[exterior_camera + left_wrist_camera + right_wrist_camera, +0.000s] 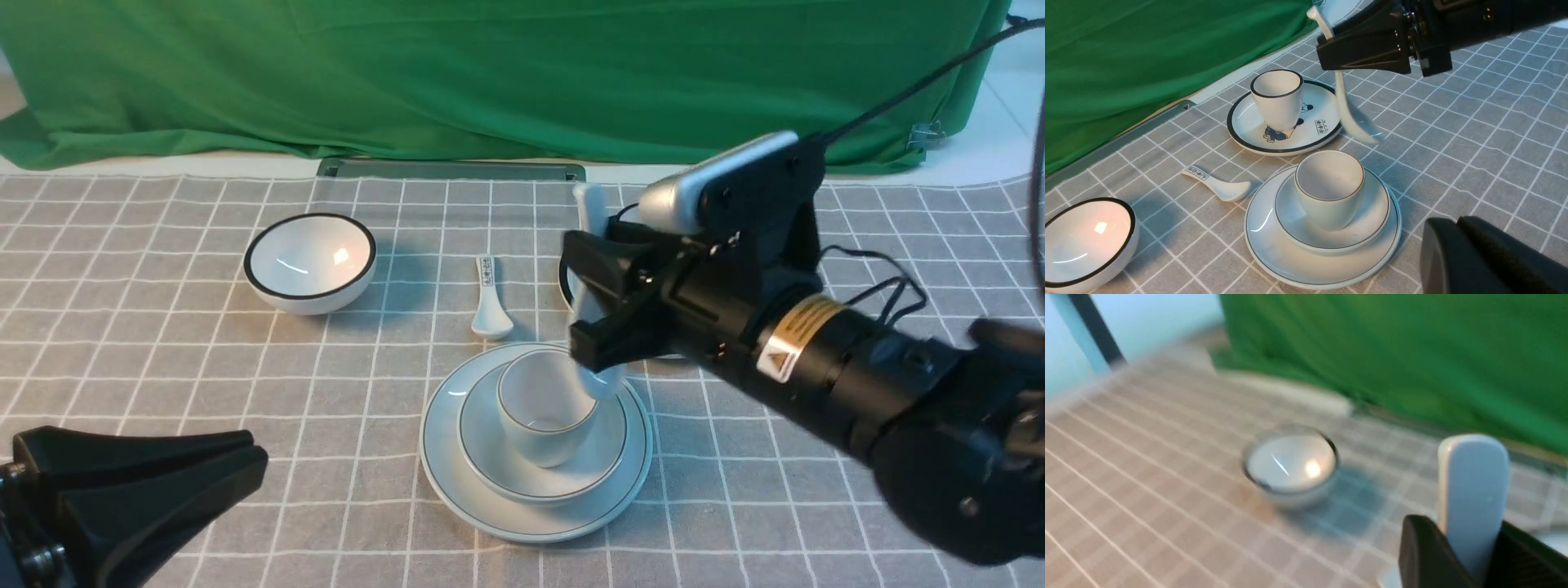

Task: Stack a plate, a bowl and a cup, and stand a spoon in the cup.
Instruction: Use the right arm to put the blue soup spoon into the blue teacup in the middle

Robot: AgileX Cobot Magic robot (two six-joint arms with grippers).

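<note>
The stacking is looking done: the cup (543, 408) is sitting in the bowl (490, 461), which is sitting on the plate (445, 482) near the middle of the worktop (163, 351). The step in hand is the last one, standing the spoon (589, 211) in the cup. The right pincer (581, 298) is pinching the spoon by its handle, so it is hanging nearly upright, scoop down. In the left wrist view the scoop is hanging in the air just beside the cup's far rim, not yet over its mouth and touching nothing. The left pincer (255, 457) is pressed together, holding nothing, and is waiting high, well apart from the stack. The next move, as I am judging it, is calling for a small shift over the cup's centre. Then comes a gentle lowering until the scoop is resting on the bottom, and only then a release; letting go early is risking a tipped cup.
</note>
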